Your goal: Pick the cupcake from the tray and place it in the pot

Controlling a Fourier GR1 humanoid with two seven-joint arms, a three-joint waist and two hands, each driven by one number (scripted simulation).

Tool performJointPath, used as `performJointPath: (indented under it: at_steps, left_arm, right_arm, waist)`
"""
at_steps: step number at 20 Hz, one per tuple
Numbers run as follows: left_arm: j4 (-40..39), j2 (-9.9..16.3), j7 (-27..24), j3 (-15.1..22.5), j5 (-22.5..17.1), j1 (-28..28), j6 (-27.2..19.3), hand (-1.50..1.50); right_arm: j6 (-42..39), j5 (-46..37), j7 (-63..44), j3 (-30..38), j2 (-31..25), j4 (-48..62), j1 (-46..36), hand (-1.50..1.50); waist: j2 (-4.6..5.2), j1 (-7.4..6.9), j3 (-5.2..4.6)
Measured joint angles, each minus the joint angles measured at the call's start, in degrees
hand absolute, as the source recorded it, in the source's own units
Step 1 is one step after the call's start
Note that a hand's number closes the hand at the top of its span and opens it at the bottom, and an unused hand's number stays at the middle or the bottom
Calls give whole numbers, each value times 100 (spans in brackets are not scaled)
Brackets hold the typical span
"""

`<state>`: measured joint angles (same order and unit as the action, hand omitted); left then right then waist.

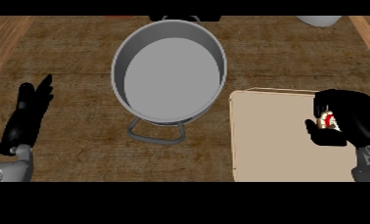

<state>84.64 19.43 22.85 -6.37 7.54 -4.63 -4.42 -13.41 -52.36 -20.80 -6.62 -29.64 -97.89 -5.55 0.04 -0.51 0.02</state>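
Observation:
A grey metal pot (168,71) stands in the middle of the counter, its inside bare, one handle toward me. To its right lies a beige tray (271,137). Over the tray's right side my right hand (345,120) is curled round the cupcake (330,120), of which only a small red and white patch shows between thumb and fingers. My left hand (27,110) rests at the left edge, fingers straight and pointing up, holding nothing.
The counter top is brown and woven-looking, with wooden strips at both sides. A pale round object (318,20) shows at the far right edge, and a dark item (184,18) sits behind the pot.

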Motion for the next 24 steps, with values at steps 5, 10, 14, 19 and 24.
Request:
performJointPath:
  at_steps: [5,10,14,19,24]
  left_arm:
    - [78,38,57,-84,9,54,1,0]
    - [-23,-9,19,-86,23,3,-5,0]
    - [-19,-32,-25,-74,55,61,14,0]
    - [-154,-160,-114,-21,188,-45,-77,0]
    - [-264,-182,-135,-40,219,-144,-54,0]
  right_arm:
    - [193,342,257,386,61,-661,-320,150]
    - [428,902,422,727,327,-1390,-867,150]
    - [255,1227,86,861,447,-2065,-1440,150]
    - [-342,1516,-753,780,519,-2349,-2612,150]
    - [-889,1675,-1727,294,886,-2023,-3842,150]
  waist:
    - [-17,51,0]
    - [-22,70,-2]
    - [-26,59,-5]
    - [-19,35,-9]
    - [-18,-1,-13]
